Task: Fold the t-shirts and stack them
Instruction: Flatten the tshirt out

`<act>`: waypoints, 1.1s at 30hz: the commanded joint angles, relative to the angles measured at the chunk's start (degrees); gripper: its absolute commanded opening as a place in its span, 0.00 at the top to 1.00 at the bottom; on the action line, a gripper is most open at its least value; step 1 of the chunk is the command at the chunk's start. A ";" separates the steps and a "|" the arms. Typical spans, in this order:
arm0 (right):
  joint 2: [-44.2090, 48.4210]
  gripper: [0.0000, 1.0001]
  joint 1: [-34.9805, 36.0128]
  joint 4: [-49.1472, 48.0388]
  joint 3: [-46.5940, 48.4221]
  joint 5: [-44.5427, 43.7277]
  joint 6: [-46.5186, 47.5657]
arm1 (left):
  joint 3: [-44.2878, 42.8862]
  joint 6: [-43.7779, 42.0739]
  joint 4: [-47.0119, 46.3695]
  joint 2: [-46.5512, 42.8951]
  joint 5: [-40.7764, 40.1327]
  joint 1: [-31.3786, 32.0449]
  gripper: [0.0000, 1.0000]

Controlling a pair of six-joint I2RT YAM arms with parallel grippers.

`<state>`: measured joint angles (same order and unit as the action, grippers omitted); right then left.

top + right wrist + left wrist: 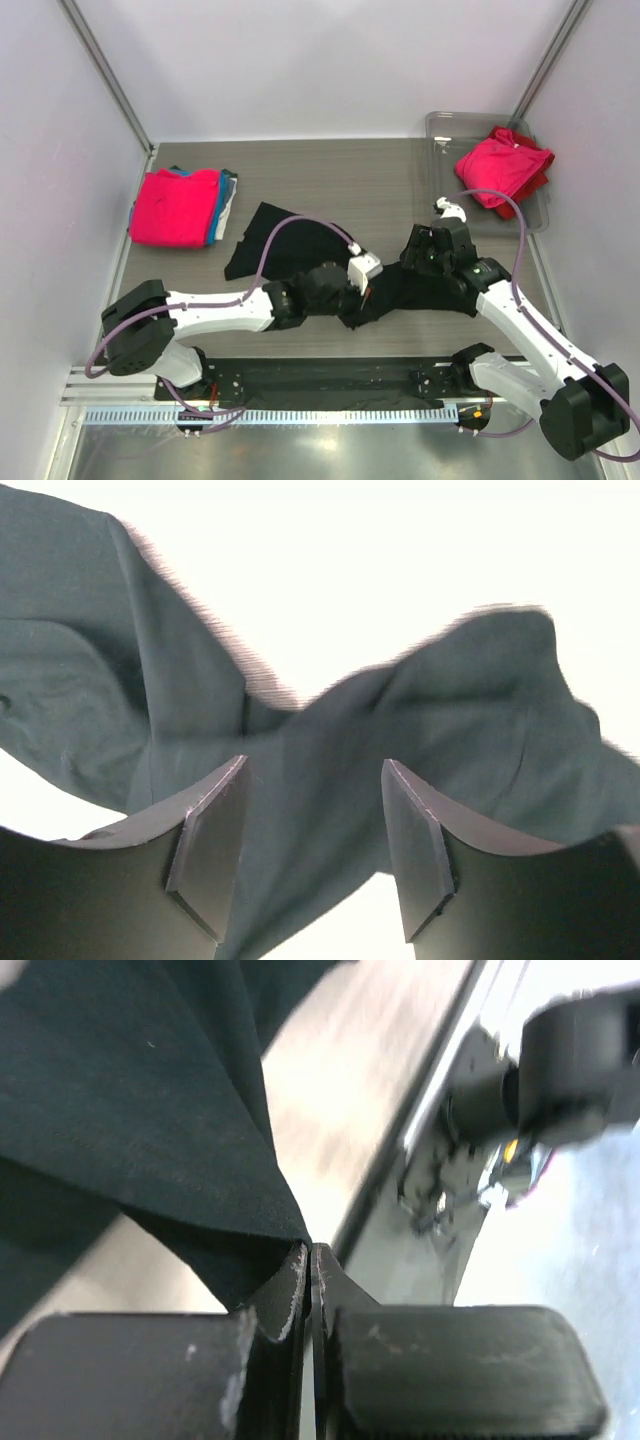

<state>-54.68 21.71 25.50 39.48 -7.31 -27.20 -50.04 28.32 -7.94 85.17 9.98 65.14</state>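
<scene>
Status: the black t-shirt (285, 245) lies crumpled mid-table, stretched between both arms. The left gripper (310, 1258) is pinched tight on a fold at its near edge. The right gripper (315, 780) is spread wide with black cloth across the gap, unclamped. A folded pink t-shirt (178, 207) tops the stack far left. A second pink t-shirt (503, 165) sits in the tray (440, 128) far right.

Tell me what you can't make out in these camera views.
- Top view: left arm and right arm cover the black t-shirt's middle; folds unclear.
- Top view: the pink t-shirt on the left stack hides how many lie beneath.
- Right wrist view: glare whites out everything behind the shirt; whether the right claw touches it is unclear.
</scene>
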 commanded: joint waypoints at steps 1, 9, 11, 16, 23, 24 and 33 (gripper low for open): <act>-1.65 0.39 -0.18 -0.10 3.14 2.03 0.39 | 5.37 2.53 -4.87 -1.58 -6.71 4.36 1.00; -6.31 0.35 -0.18 -0.53 3.32 6.51 -0.22 | 15.40 10.26 -15.24 -1.24 -17.54 13.60 1.00; -8.33 0.35 -0.18 -0.62 3.49 9.41 0.56 | 17.34 12.02 -17.63 -0.18 -18.06 14.13 1.00; -9.13 0.27 0.17 -3.25 2.88 19.49 2.94 | 21.55 13.87 -22.01 0.36 -21.31 16.58 1.00; -13.78 0.16 2.09 -10.28 3.31 30.34 3.56 | 29.12 17.03 -29.23 -3.68 -26.59 18.35 1.00; -14.66 0.16 2.63 -10.38 4.45 29.90 3.73 | 29.65 17.30 -29.32 -3.86 -26.76 18.35 1.00; -26.53 0.18 10.97 -11.17 10.43 20.94 4.53 | 30.79 17.39 -29.32 -6.24 -27.47 18.44 1.00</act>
<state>-79.94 30.83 17.04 46.24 16.64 -23.77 -19.79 45.28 -33.67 80.58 -15.05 83.22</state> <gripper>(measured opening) 0.826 0.005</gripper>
